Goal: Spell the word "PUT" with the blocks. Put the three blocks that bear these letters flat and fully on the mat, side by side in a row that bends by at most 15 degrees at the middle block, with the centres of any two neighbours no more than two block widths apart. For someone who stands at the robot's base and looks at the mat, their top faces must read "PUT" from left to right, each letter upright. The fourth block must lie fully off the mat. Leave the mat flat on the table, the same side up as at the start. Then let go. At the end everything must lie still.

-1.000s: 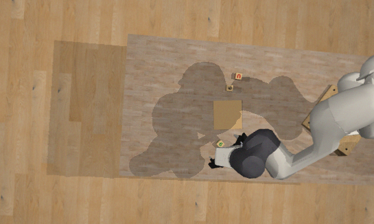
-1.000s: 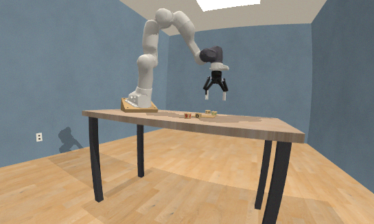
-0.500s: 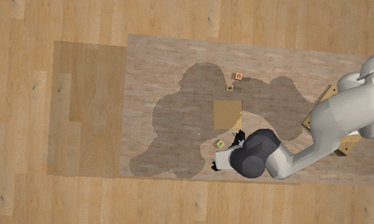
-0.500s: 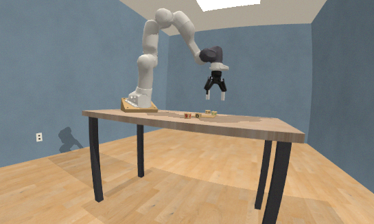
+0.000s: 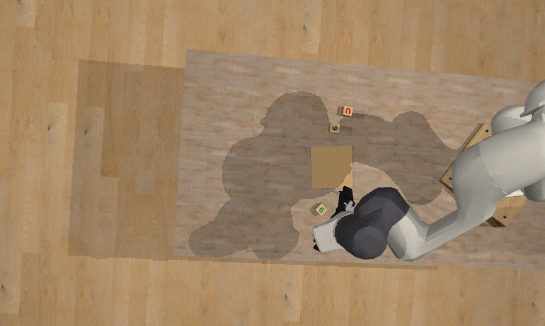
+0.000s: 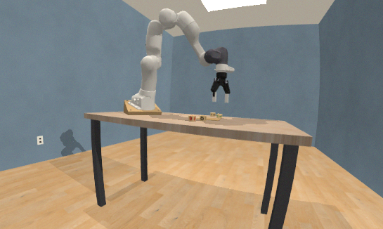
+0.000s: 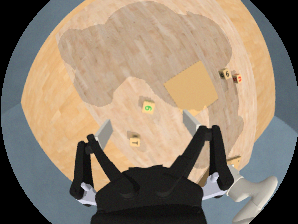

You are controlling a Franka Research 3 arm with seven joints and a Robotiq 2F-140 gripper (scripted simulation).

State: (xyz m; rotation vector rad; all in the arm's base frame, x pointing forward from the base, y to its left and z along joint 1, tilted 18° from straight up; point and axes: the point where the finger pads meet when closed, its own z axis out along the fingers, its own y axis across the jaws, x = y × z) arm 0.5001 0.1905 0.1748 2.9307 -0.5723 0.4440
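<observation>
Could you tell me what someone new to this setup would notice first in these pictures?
The white arm arching from its base at one end of the table, its black hand hanging open and empty high above the top. Below lies a square tan mat with no block on it: two blocks sit beyond one side, and a green-lettered block off the other.

The wooden table point(image 5: 243, 80) on dark legs carries a tan square mat point(image 5: 331, 167) lying flat near its middle. At about 12 o'clock from the mat lie two blocks close together: a red-lettered block point(image 5: 347, 111) and a dark-lettered block point(image 5: 335, 128). A green-lettered block point(image 5: 320, 209) lies off the mat at about 6 o'clock. The arm's wooden base plate point(image 5: 503, 219) sits at the table's 3 o'clock end
</observation>
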